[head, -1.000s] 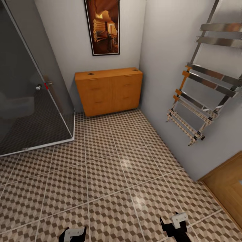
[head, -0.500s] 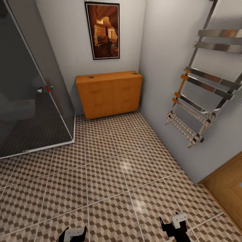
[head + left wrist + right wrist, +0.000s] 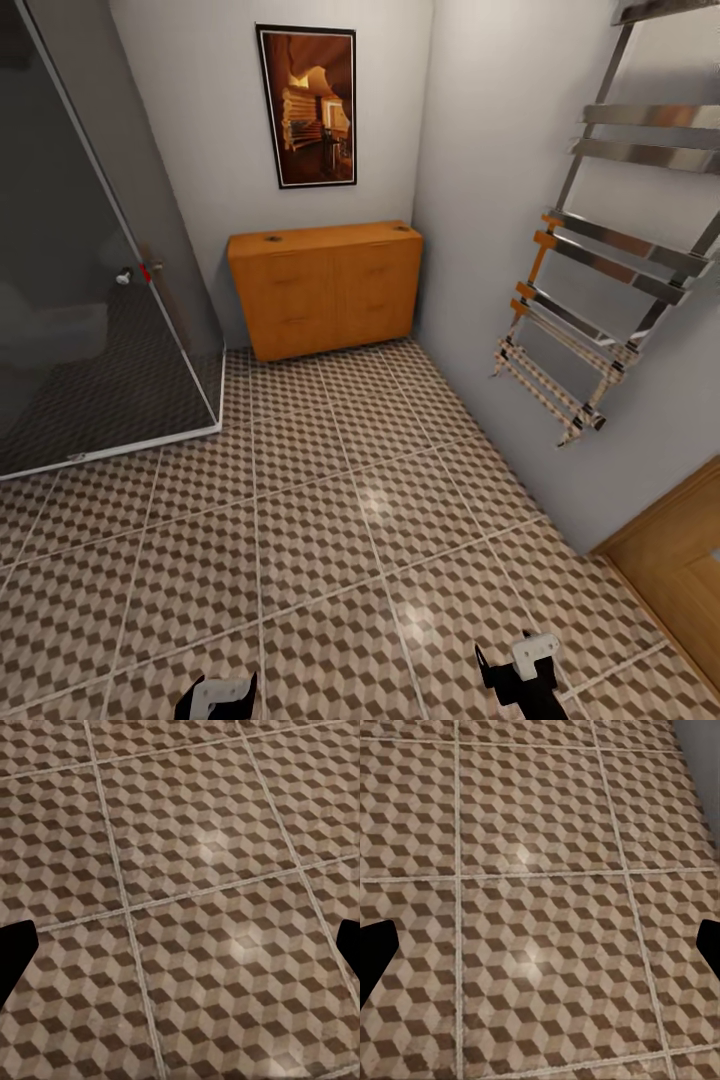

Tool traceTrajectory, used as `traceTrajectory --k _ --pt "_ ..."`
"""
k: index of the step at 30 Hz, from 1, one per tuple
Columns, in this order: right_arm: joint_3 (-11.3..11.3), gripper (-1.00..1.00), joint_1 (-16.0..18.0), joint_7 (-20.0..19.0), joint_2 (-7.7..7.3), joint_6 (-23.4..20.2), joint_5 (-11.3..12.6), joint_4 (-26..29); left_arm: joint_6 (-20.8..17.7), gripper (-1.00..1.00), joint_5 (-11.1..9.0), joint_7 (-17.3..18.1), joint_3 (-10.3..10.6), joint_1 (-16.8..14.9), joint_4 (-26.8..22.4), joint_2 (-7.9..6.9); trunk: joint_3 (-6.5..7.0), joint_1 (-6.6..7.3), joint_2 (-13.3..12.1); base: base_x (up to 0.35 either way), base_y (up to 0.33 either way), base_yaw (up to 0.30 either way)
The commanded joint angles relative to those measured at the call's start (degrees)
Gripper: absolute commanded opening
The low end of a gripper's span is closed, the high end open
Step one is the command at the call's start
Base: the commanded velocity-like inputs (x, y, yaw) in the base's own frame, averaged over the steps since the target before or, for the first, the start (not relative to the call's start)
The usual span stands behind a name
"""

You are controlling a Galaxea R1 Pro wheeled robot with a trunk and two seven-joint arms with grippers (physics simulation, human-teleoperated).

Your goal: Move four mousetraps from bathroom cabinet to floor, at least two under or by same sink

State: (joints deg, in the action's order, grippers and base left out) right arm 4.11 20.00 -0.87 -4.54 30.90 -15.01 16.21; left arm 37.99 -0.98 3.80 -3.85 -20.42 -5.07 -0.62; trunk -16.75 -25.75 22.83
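Two mousetraps visible on top of closed cabinet (image 3: 325,287) at far wall corner; approach step in hand, both grippers (left (image 3: 217,697), right (image 3: 523,668)) low over bathroom floor (image 3: 330,520), fingers apart, holding nothing; next: drive up w/in reach, pick a mousetrap off cabinet top.

The cabinet (image 3: 325,288) is set against the far wall at 12 o'clock, on the bathroom floor (image 3: 330,520). A framed picture (image 3: 307,105) is hung above it. A shower enclosure (image 3: 90,270) is placed at 10 o'clock, a towel rack (image 3: 600,270) at 2 o'clock, a door (image 3: 670,560) at 4 o'clock
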Motion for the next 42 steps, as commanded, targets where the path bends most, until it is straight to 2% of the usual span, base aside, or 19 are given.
traceTrajectory --k 1,42 --pt "0.43 1.00 0.04 -0.09 0.04 0.22 -0.50 -0.04 0.15 1.00 -0.09 0.41 -0.37 -0.05 0.06 0.00 0.01 -0.03 0.09 0.000 0.000 0.000" --pt "0.46 1.00 0.04 -0.09 -0.02 0.21 -0.46 -0.04 0.15 1.00 -0.07 0.35 -0.37 -0.06 0.06 0.00 3.88 -0.03 0.09 0.000 0.000 0.000"
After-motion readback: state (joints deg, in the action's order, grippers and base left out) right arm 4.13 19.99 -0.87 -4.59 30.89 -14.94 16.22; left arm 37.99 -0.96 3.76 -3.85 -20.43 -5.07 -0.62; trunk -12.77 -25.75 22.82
